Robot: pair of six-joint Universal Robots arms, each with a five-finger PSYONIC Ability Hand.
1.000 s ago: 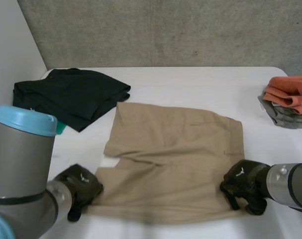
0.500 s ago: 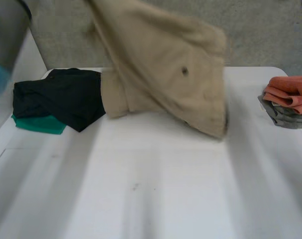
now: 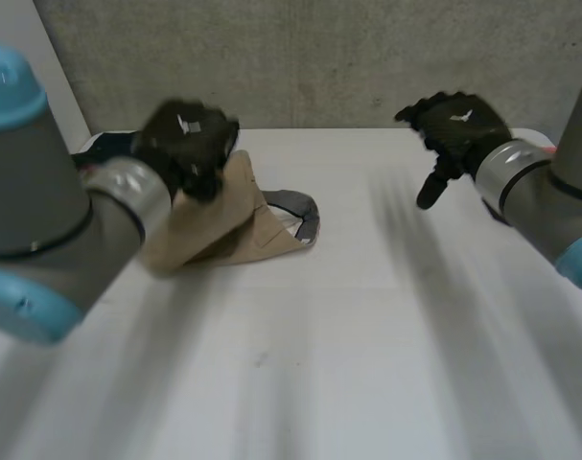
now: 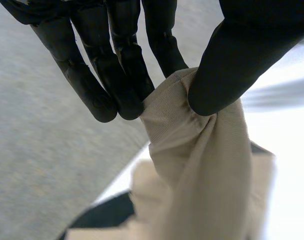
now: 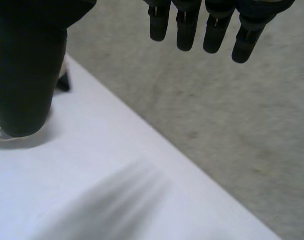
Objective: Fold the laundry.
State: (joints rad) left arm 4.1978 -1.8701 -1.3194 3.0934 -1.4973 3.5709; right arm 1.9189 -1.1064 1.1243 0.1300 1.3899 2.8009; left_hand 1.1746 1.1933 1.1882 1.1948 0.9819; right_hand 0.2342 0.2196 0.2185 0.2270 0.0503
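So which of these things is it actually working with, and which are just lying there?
In the job: shorts, pinched by the left robot hand; right robot hand, open and empty.
Lying about: black clothes, untouched; table.

A white table (image 3: 367,335) stands before a grey concrete wall (image 3: 319,57).

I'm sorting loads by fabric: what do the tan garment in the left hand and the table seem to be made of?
The tan garment looks like matte woven cloth, perhaps cotton twill: fine ribbed weave shows and it bunches where the left hand pinches it. The table looks like smooth white laminate or painted board; I cannot tell which.
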